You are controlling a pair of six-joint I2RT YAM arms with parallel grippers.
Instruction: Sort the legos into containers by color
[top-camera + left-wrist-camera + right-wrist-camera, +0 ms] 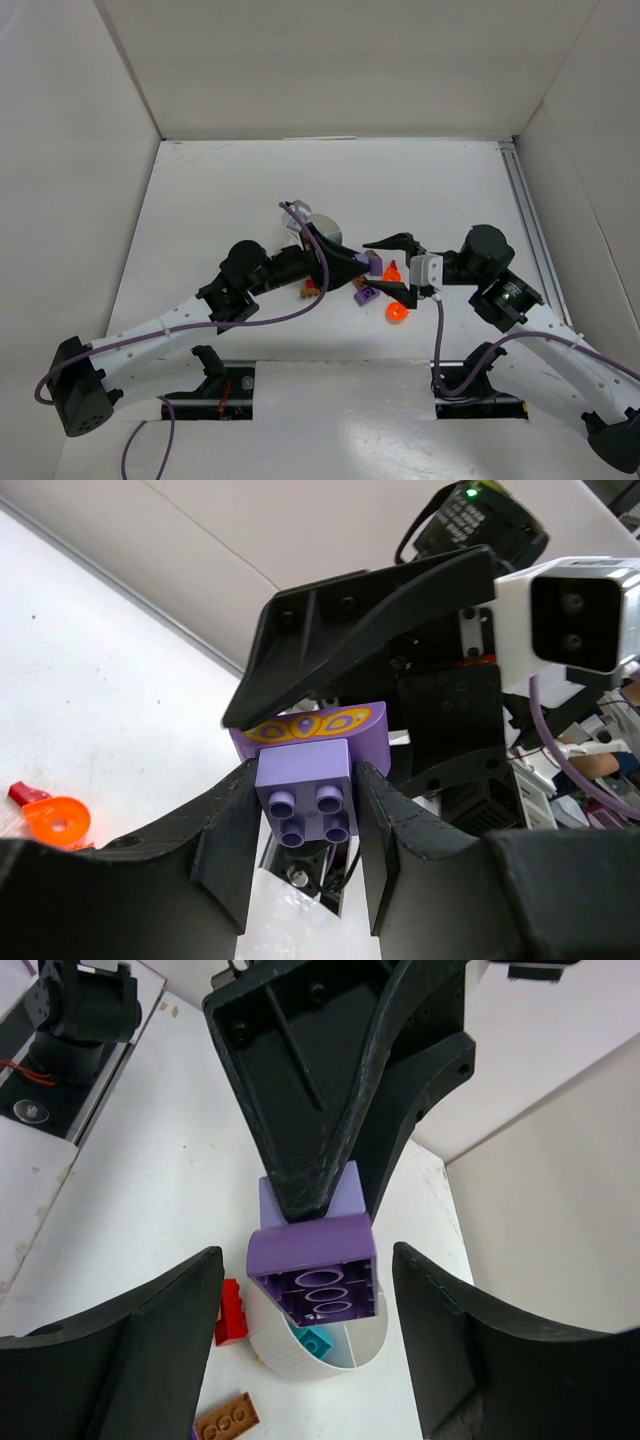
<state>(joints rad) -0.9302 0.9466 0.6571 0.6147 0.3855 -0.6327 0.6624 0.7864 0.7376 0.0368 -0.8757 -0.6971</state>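
Observation:
My left gripper (358, 266) is shut on a purple lego (374, 265), a light 2x2 brick (305, 795) joined to a darker curved brick with yellow marks (310, 730), held above the table. My right gripper (384, 266) is open, its jaws standing either side of that lego (315, 1270) with gaps on both sides. Below it is the white dish (300, 1360), with a teal lego (315, 1340) in one wedge. The dish also shows in the top view (322, 224), partly hidden by the left arm.
Loose on the table are a red brick (230, 1312), a brown plate (228, 1420), a purple brick (366, 295), brown pieces (310, 292) and translucent orange pieces (396, 312) (55, 820). White walls enclose the table.

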